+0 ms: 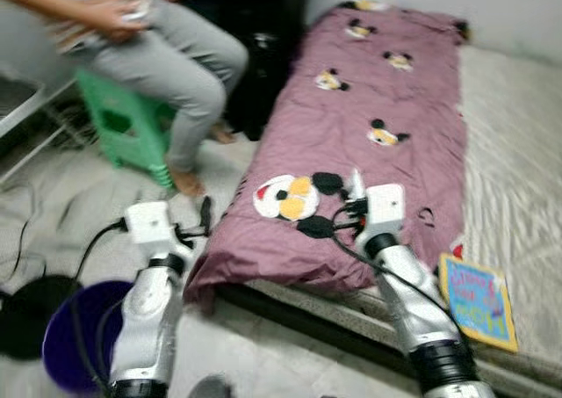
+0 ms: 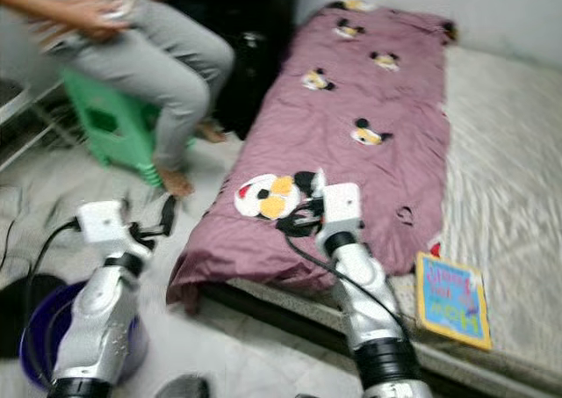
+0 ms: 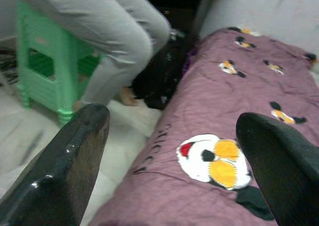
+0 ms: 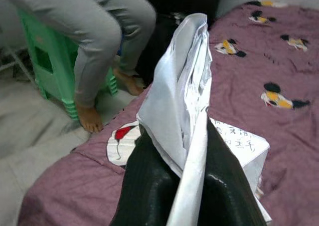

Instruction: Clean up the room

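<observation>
Right gripper [image 4: 187, 186]: fingers clamped on a crumpled white paper wrapper [image 4: 182, 101], which stands up from between the fingertips. Position: above the purple cartoon-print quilt [image 1: 386, 108], near its foot end, just beside the large white-and-yellow cartoon patch [image 1: 287, 196].

Left gripper [image 3: 174, 151]: fingers spread wide, holding nothing. Position: over the floor just off the quilt's foot-end corner, pointing toward the cartoon patch.

Children's book [image 1: 479, 300]: blue and yellow cover, lying flat on the bare mattress [image 1: 518, 152] just beside the quilt's edge.

Purple bucket [image 1: 75, 336]: on the floor, off the quilt's foot end, behind the left arm.

Person [image 1: 167, 60]: grey trousers, barefoot, seated on a green plastic stool [image 1: 123, 126] on the floor beside the quilt.
</observation>
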{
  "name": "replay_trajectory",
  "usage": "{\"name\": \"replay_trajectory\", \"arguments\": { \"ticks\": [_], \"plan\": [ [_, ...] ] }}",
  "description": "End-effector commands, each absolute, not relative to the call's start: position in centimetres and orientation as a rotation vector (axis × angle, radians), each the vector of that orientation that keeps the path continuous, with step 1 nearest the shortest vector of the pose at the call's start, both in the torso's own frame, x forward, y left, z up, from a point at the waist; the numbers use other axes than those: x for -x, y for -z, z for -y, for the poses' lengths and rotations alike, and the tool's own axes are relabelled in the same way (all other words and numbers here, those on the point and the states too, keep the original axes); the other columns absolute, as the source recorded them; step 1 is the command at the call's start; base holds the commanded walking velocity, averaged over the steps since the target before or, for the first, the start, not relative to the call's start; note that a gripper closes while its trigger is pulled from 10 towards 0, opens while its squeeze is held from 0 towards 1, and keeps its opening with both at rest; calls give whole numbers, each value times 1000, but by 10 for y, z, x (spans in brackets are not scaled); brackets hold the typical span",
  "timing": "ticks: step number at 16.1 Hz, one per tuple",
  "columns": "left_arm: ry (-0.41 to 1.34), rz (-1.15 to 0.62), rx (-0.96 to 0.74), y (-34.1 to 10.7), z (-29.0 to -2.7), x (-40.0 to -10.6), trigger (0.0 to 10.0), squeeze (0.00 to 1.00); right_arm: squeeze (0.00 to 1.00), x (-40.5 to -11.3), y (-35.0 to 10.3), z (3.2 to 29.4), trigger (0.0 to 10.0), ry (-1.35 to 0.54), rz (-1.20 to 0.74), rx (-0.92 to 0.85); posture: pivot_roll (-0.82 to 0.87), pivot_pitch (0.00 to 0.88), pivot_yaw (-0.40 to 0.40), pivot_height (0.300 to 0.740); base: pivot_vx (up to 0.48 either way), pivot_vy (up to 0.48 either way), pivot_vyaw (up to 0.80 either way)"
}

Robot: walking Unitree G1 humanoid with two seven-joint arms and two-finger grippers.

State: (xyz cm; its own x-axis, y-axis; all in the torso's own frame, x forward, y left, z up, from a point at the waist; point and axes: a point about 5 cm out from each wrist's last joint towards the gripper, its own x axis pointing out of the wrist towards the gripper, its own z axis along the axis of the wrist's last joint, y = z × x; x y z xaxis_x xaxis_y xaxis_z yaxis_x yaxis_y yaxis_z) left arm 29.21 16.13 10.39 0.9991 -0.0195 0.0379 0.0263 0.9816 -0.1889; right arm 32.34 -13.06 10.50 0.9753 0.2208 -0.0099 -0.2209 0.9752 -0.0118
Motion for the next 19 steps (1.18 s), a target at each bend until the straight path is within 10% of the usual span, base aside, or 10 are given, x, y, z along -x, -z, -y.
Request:
{"name": "replay_trajectory", "arguments": {
  "ticks": [1, 19],
  "plan": [
    [-7, 17, 172, -99, -170, -288, 10000, 0, 0, -323, -110, 119, 10000, -265, 14, 21, -34, 134, -59, 740, 0, 0, 800],
    [2, 49, 108, -103, -176, -282, 10000, 0, 0, -322, -108, 116, 10000, -272, 18, -9, -12, 117, -51, 740, 0, 0, 667]
  ]
}}
